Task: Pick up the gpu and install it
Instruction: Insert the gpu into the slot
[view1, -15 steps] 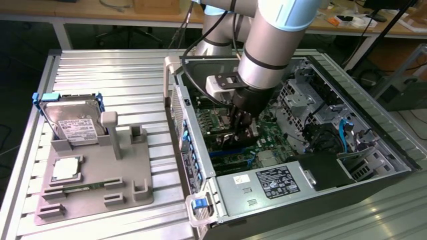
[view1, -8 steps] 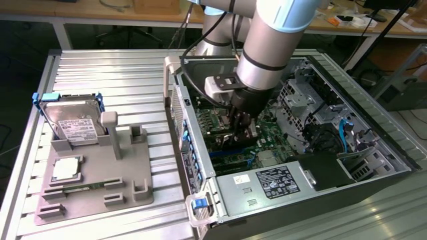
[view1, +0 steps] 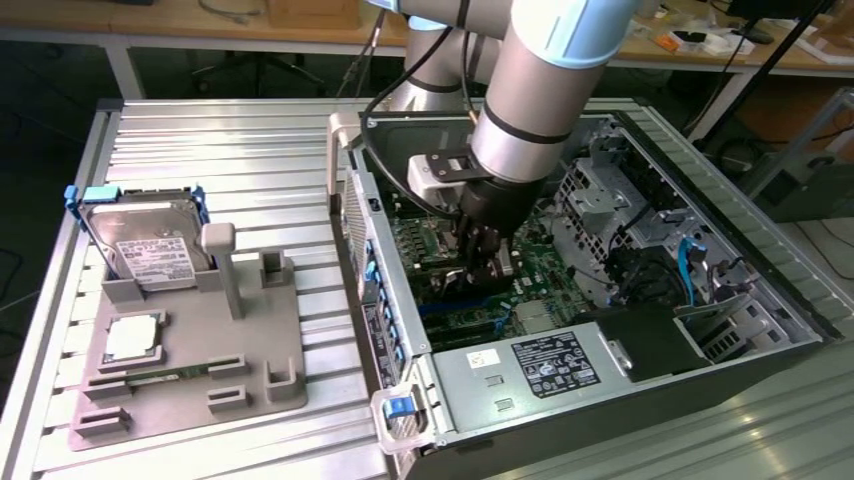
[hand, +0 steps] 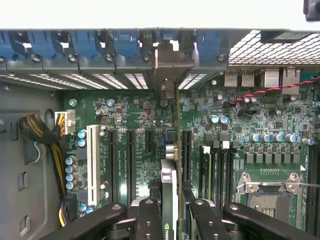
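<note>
The gpu (hand: 170, 175) shows edge-on in the wrist view as a thin black card standing upright over the green motherboard (hand: 140, 115). Its silver bracket (hand: 172, 75) reaches the slotted rear wall of the case. My gripper (hand: 172, 215) is shut on the card, with one black finger (hand: 149, 220) on each side of it. In the exterior view my gripper (view1: 483, 262) is down inside the open computer case (view1: 387, 330), low over the board's expansion slots. Whether the card's lower edge sits in a slot I cannot tell.
A grey fixture (view1: 254, 340) at the exterior view's left holds a silver hard drive with blue handles (view1: 147, 245), a processor chip (view1: 134, 338) and a green memory stick (view1: 154, 375). The power supply (view1: 554, 365), a white slot (hand: 92, 165) and the processor socket (hand: 270, 187) surround the card.
</note>
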